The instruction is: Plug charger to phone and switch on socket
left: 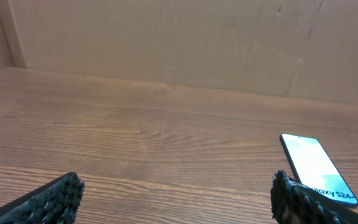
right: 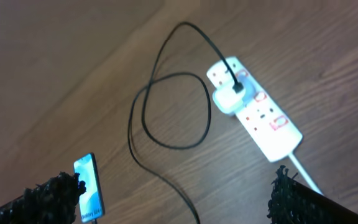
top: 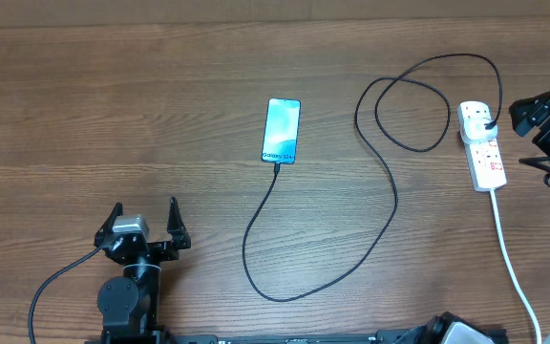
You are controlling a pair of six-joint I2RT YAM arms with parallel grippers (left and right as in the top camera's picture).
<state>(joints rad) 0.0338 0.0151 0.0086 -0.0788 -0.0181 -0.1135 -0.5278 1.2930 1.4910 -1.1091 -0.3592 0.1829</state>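
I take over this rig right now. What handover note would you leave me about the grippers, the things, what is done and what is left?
Left gripper: open, empty, low left in the overhead view, apart from the phone.
Right gripper: open, empty, at the right edge beside the socket.
Phone: lying flat, screen lit.
Charger: its tip meets the phone's bottom edge and looks plugged in. Its other end goes into a white adapter seated in the socket.
Done: apparently the phone connection.
Left: the socket's switch. I cannot tell whether it is on, so check it.

Socket (top: 482, 143) switches too small to read, white cord (top: 500, 229) cut off at btm edge
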